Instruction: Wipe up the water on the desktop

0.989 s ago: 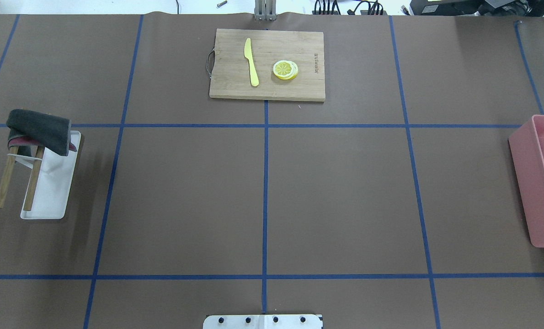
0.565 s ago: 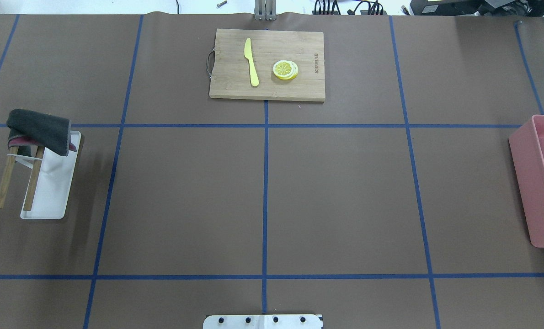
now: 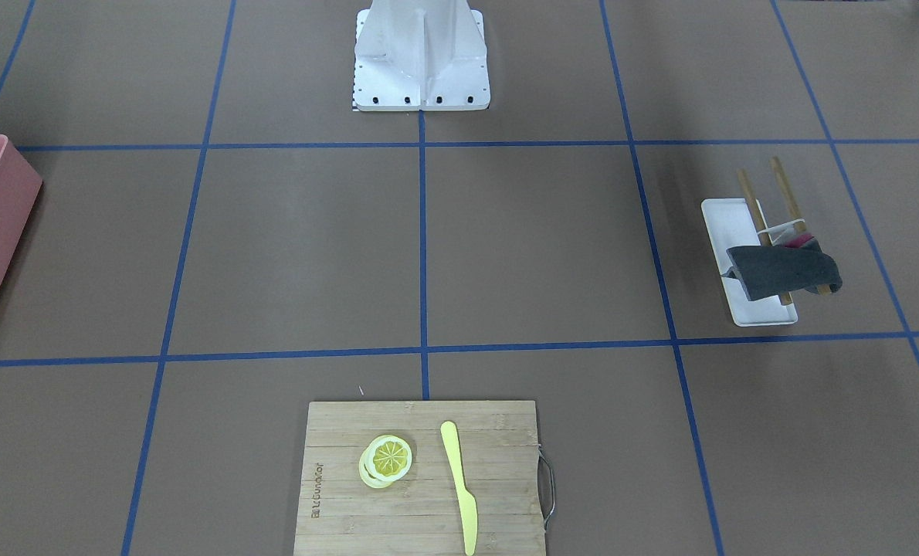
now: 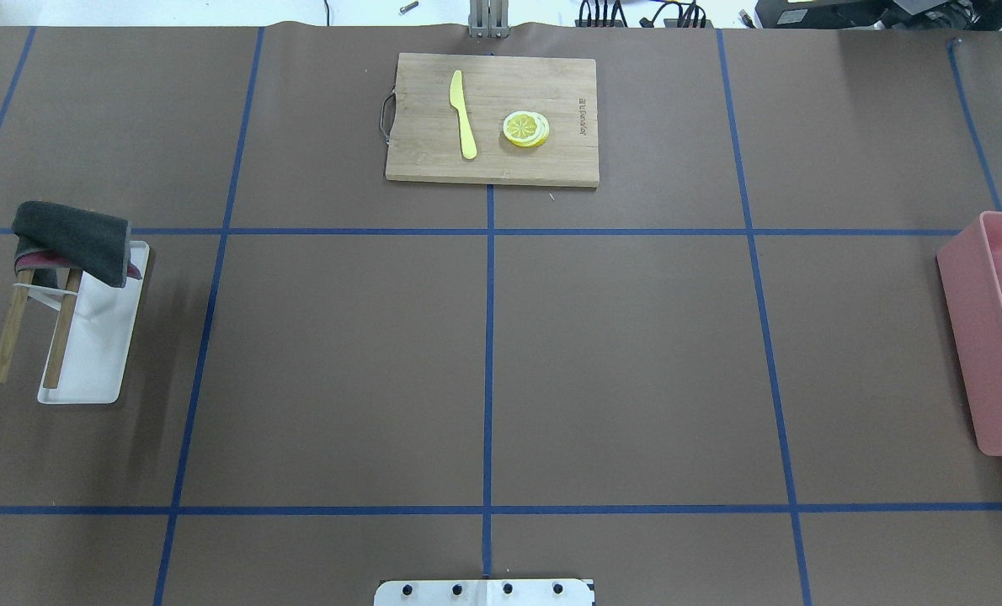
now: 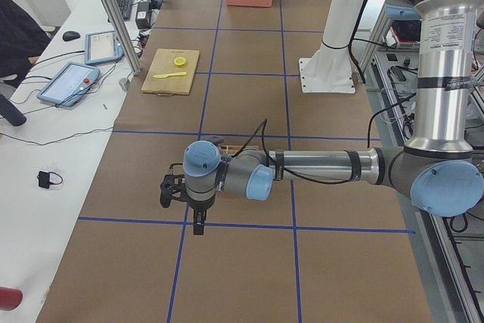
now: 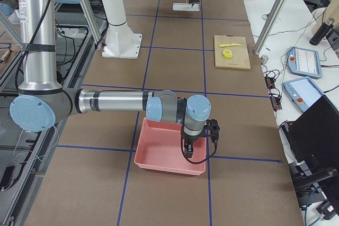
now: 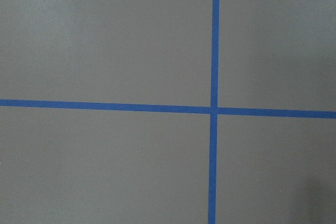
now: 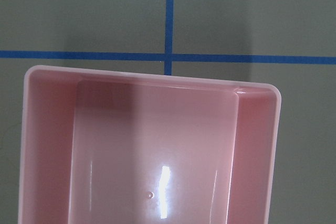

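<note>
A wide brown desktop [image 4: 341, 362] crossed by blue tape lines fills the overhead view. No puddle or wet patch can be made out in any view.

The desktop looks flat, rigid and fixed, so it is something to press against, not to take hold of. Its matte covering looks papery and would probably wrinkle or tear under hard rubbing. The thing to grasp is likely the dark cloth [image 4: 71, 240], draped over a small wooden rack [image 4: 8, 332] that straddles a white tray [image 4: 97, 362] at the robot's far left. The cloth appears soft, limp and light, and its hanging front edge seems the easiest place to pinch.

The overhead and front-facing views show the whole layout: a board [image 4: 493, 118] on the far side and a pink bin [image 4: 994, 337] at the right, but no arms. Only the side views show the arms. The left gripper [image 5: 198, 226] hangs above bare desktop and the right gripper [image 6: 189, 153] hangs over the bin. Neither view is enough to tell whether the jaws are apart or together. The left wrist view shows only a tape crossing. The right wrist view looks down into the bin.
</note>
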Controlling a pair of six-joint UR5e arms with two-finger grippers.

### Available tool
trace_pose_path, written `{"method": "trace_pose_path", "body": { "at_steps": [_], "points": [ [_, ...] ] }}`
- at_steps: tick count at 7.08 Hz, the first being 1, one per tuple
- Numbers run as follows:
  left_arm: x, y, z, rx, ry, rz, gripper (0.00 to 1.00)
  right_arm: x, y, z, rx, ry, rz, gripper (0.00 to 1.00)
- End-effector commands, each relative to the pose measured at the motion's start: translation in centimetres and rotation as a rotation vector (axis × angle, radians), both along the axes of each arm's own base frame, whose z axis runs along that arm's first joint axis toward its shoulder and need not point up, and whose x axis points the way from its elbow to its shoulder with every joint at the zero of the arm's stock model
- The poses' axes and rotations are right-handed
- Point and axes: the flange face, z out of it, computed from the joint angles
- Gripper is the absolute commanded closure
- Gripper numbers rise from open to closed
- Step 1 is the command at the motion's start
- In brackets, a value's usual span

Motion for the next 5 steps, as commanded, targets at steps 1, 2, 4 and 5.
{"method": "trace_pose_path", "body": {
  "at_steps": [1, 2, 4, 5],
  "points": [
    [0.00, 0.03, -0.01, 0.002, 0.001, 0.001, 0.02, -0.01, 0.14, 0.12, -0.003, -0.001, 0.000, 0.00],
    [0.01, 0.01, -0.12, 0.007, 0.001, 0.001, 0.02, -0.02, 0.14, 0.11, -0.004, -0.003, 0.001, 0.00],
    [-0.01, -0.13, -0.60, 0.019, -0.002, 0.000, 0.02, -0.02, 0.20, 0.10, -0.005, -0.003, 0.002, 0.00],
    [-0.03, -0.30, -0.89, 0.025, -0.005, 0.000, 0.02, -0.01, 0.24, -0.11, -0.001, -0.001, 0.002, 0.00]
  ]
}}
